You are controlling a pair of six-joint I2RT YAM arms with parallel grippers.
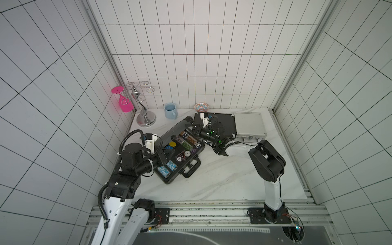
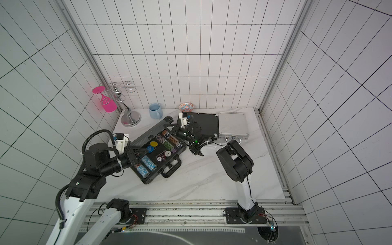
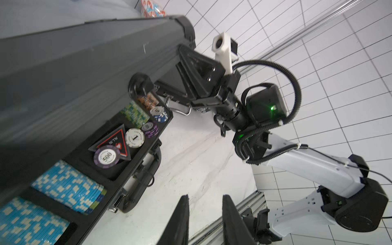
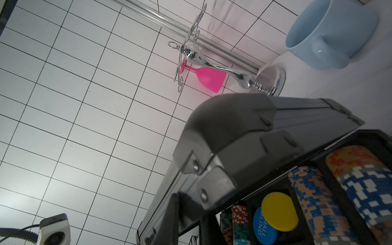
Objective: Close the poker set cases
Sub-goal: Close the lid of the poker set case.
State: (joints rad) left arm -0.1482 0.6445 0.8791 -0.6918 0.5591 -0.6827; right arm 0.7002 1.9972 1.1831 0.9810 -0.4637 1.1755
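Large ribbed case lid (image 1: 172, 131) should be pressed down evenly at both ends; right gripper (image 1: 191, 126) is closed at its corner, left gripper (image 3: 204, 197) part-open, empty.

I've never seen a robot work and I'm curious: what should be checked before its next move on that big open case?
1. Big case's lid closed: not ok, it stands raised.
2. Right gripper pinches the lid at its far corner: ok.
3. Left gripper clear of the lid's path: not ok, it hangs open over the tray.
4. Chips seated in their slots: ok.
5. Black case and silver case shut: ok.
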